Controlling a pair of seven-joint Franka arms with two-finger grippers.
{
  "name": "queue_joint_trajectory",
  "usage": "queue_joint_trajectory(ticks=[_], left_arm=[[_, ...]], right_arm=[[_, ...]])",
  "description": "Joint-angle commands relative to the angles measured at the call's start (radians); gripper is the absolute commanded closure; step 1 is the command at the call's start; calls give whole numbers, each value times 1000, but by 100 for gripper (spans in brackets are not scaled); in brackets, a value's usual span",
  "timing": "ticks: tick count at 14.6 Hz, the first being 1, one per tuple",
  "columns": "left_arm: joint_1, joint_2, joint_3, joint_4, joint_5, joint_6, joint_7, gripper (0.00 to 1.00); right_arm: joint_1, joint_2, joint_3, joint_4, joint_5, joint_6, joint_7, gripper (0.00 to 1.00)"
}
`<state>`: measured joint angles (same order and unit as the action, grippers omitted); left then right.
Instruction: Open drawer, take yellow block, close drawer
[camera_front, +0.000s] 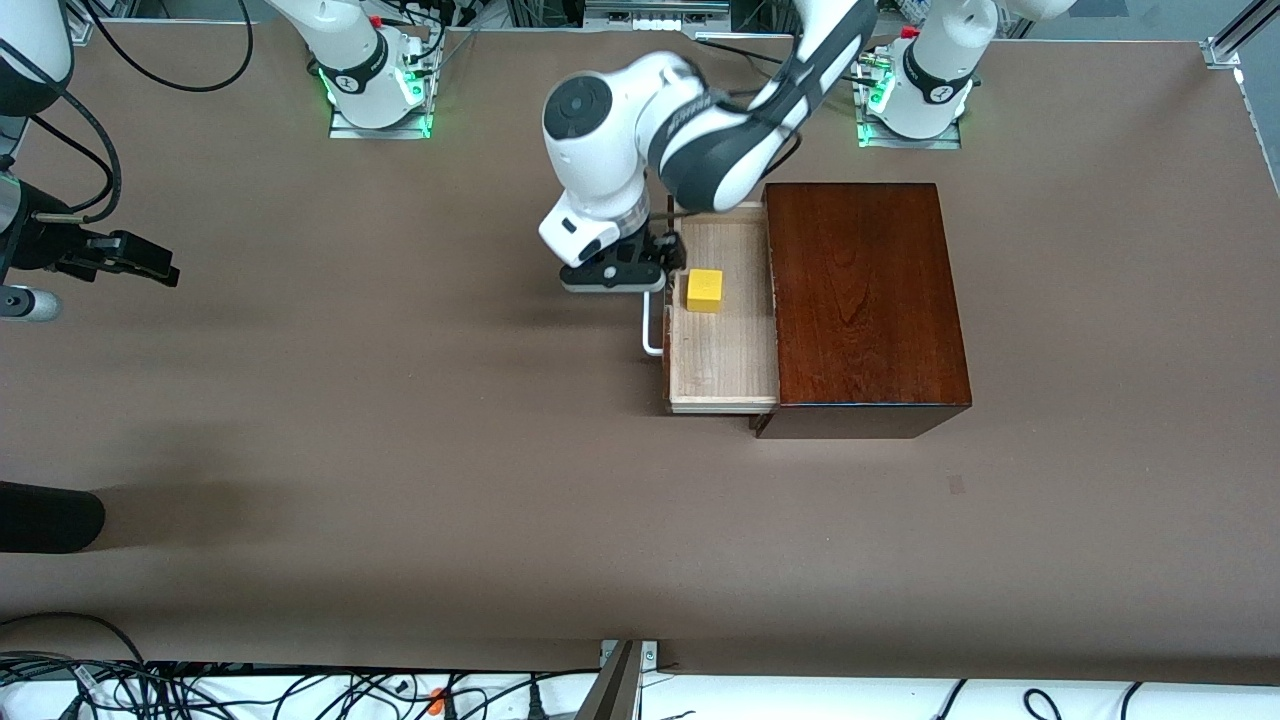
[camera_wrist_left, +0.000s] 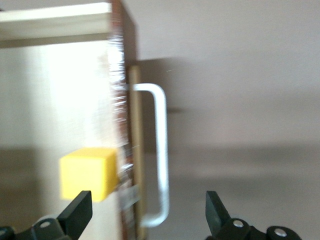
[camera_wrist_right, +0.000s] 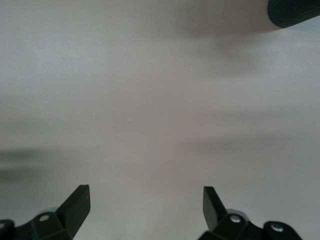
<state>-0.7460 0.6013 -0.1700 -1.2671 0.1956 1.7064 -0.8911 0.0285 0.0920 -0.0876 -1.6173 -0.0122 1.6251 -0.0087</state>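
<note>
In the drawer: the yellow block (camera_front: 704, 290) sits on the pale tray floor, close against the inner face of the drawer front, toward the end of the tray farther from the front camera.
Drawer: the drawer (camera_front: 722, 345) is pulled out of the box toward the right arm's end of the table, tray floor bare apart from the block.
Handle: the white handle (camera_front: 651, 330) sticks out from the dark drawer front, and part of it is hidden under the left arm.
Box: the mahogany box (camera_front: 862, 300) stands on the table (camera_front: 400, 450), toward the left arm's end, just in front of that arm's base.
Left claw: the left claw (camera_front: 668, 254) hangs over the drawer front, right by the block; in the left wrist view its fingers (camera_wrist_left: 77, 212) are spread wide, one on the block's side of the drawer front, one out past the handle, and nothing is between them.
Right claw: the right claw (camera_wrist_right: 145, 207) waits over bare table at the right arm's end, well apart from the box, wide open and holding nothing.
</note>
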Motion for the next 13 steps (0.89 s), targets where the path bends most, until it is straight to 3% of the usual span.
queue_joint_trajectory(ticks=[1,4,7,10,11,13], left_arm=[[40,-81,13,32,-10,-181,140,0],[160,-162,10,32,-7,-261,297,0],[308,-211,6,28,-24,-277,507,0],[407,-233,10,21,-91,-330,586,0],[422,-263,17,6,-119,-335,627,0],[506,-349,17,-114,-136,-314,742,0]], right_arm=[[-4,-8,12,7,-18,-7,-13,0],[2,-8,37,8,-20,-5,-5,0],[4,-5,144,23,-15,-7,4,0],[13,2,222,22,-14,-7,58,0],[37,3,238,23,-12,-7,78,0],[124,15,247,23,-12,7,223,0]])
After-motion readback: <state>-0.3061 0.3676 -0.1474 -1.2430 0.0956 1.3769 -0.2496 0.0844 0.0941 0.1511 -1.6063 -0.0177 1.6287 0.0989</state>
